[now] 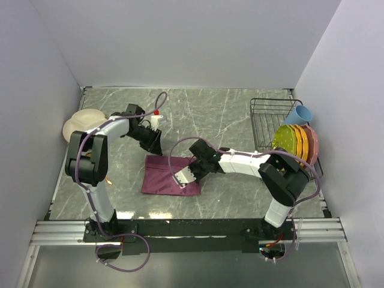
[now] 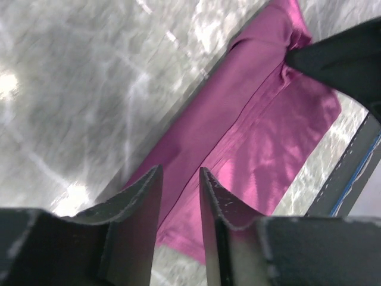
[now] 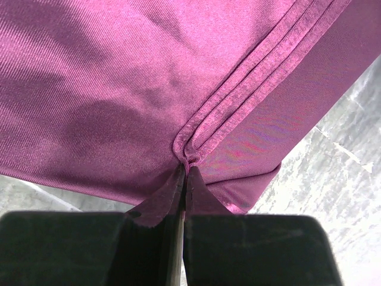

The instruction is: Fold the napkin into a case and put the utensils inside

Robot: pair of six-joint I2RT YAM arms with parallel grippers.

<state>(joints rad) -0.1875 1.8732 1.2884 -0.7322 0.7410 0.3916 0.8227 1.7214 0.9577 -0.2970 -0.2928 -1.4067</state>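
at the far left a cream plate point(image 1: 77, 123) sits on the grey bench point(image 1: 228, 120). my left pincer point(image 2: 180, 179) hovers at the far edge of the maroon napkin point(image 1: 161, 174), which lies mid-bench, fingers narrowly apart and holding nothing. my right pincer point(image 3: 184, 173) is clamped on the napkin's stacked hems.

Right wrist view: napkin point(image 3: 119, 89) cut off at top, left edges. Top view: cream plate point(image 1: 81, 120) partly behind left arm point(image 1: 90, 159).
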